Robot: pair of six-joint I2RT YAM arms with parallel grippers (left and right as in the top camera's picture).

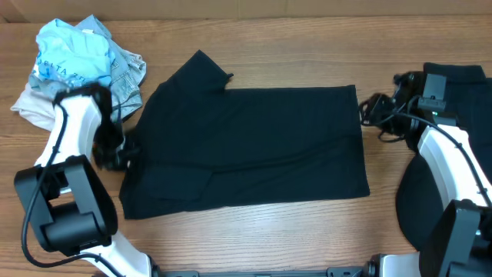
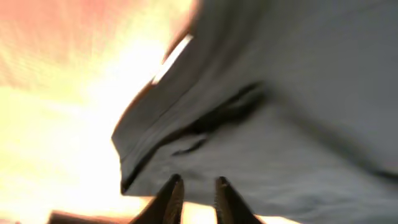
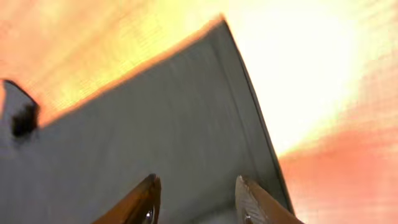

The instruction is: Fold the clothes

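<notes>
Well, the right gripper point(image 3: 196, 180) hangs open over a corner of the black T-shirt point(image 1: 254, 146). The left gripper point(image 2: 198, 182) is blurred, but it is slightly open. Both should pinch the edges evenly.

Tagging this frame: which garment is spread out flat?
The black T-shirt mid-table; the light-blue pile at far left is crumpled, and the dark clothes at the right edge are partly hidden.

White links point(image 1: 68, 131), black joints point(image 1: 68, 206), black jaws

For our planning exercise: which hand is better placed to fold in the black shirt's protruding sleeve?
Probably left: the left hand sits at the left edge of the T-shirt, nearer the sleeve; the right hand is at the opposite edge.
</notes>
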